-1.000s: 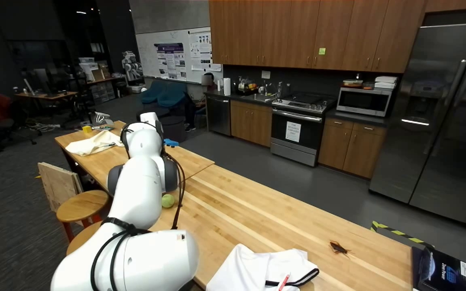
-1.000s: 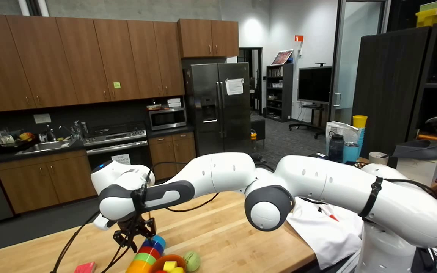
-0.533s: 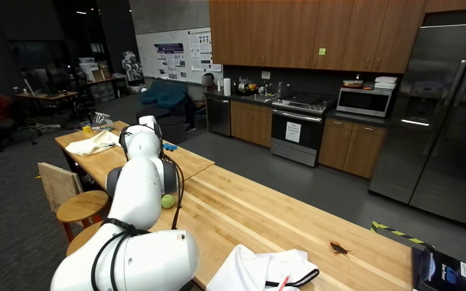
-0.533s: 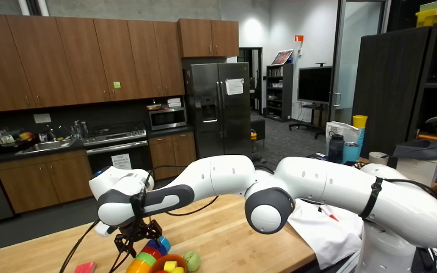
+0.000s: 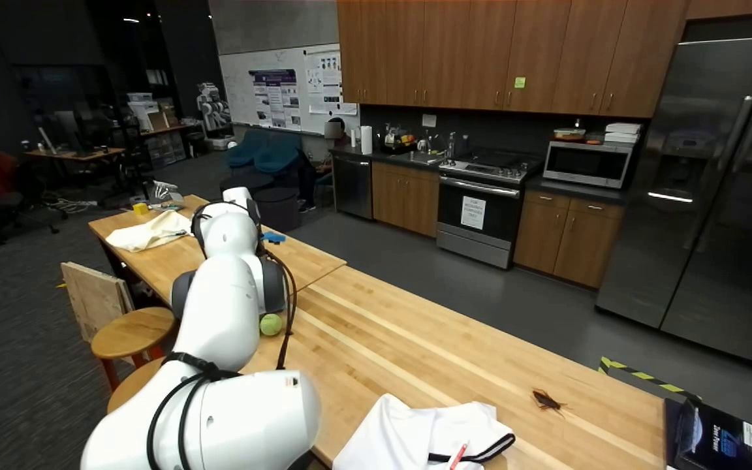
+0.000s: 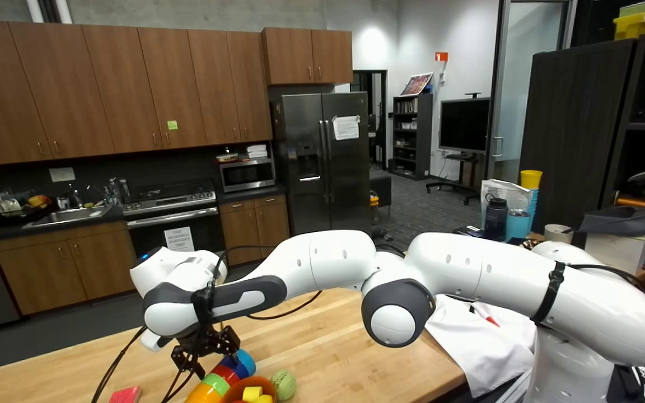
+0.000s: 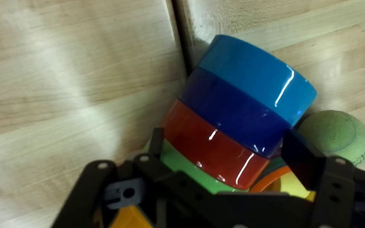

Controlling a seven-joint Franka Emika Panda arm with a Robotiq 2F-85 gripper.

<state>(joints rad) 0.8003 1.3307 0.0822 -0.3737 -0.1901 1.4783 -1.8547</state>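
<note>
Wooden cabinets (image 6: 112,84) and a dark refrigerator (image 6: 325,162) stand on the far side of the room, beyond a long wooden table (image 6: 322,336). The white arm (image 6: 322,260) reaches over the table from the right in an exterior view. A white cloth (image 6: 479,350) lies at the table's right end and hangs past its near edge. The gripper (image 7: 223,141) points down over the near left part. Under it, a stack of coloured cups (image 7: 225,122) lies on its side on the table. Just right of the stack is an orange bowl (image 6: 235,389); just right of that, a tennis ball (image 6: 283,385), which shows in both exterior views. A red block (image 6: 125,396) lies near left, apart from the stack. Yellow blocks (image 6: 252,393) sit in the bowl.

The relation that counts: the stack runs between the fingers, its long axis going from near left to far right, light blue end farthest. In the wrist view that axis crosses the line between the fingertips at a slant, not squarely. The left finger (image 7: 155,142) is at the red cup's (image 7: 214,144) left edge; the right finger (image 7: 303,161) is by the dark blue cup's (image 7: 236,110) right corner. The jaws are spread wide astride the stack; a gap shows between right finger and red cup, so no firm hold is visible.

Compared with one second ago, the gripper is slightly lower and farther right, and the stack's light blue end has shifted right too. Bowl, ball and red block have not moved.
</note>
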